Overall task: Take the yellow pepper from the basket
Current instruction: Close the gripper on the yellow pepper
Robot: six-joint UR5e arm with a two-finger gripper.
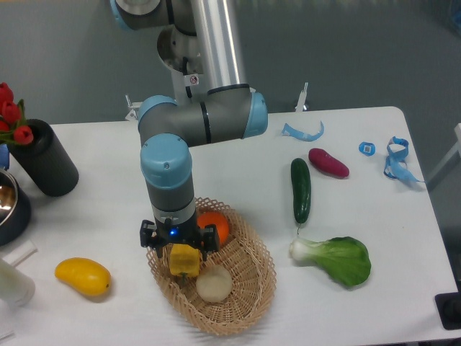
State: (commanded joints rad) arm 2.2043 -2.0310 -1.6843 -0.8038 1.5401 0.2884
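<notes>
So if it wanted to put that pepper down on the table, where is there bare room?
Bare tabletop lies between the black cylinder and the cucumber, behind the basket, and along the front right beyond the bok choy. It is crowded inside the basket, where the end effector sits over the pepper beside the orange and a pale round item.
</notes>
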